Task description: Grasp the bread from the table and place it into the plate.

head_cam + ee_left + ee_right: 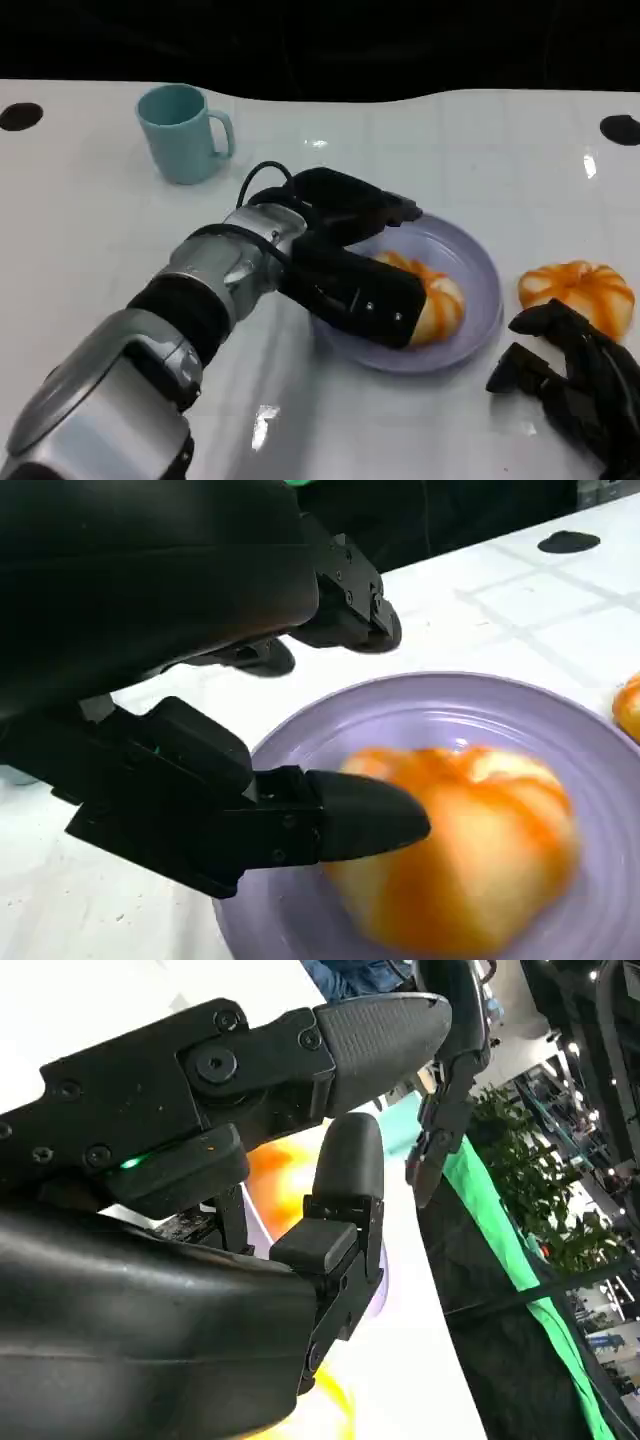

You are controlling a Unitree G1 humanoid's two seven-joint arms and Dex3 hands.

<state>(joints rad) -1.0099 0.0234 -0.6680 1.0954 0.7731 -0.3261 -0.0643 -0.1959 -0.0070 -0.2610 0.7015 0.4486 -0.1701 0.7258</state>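
Observation:
An orange-and-cream bread (445, 300) lies in the lilac plate (470, 250) at mid-table. My left hand (350, 265) reaches over the plate's left half. In the left wrist view one finger (360, 815) lies against the bread (470, 860), which looks blurred, while the other fingers (340, 610) stand well above the plate (450, 715) and apart from the bread. A second bread (578, 290) sits on the table right of the plate. My right hand (575, 375) hovers just in front of that bread, fingers apart and holding nothing; its fingers (350, 1030) are spread in the right wrist view.
A teal mug (185, 130) stands at the back left, handle to the right. Black round marks (20, 115) (620, 128) sit near the white table's far corners. The table's far edge runs just behind the mug.

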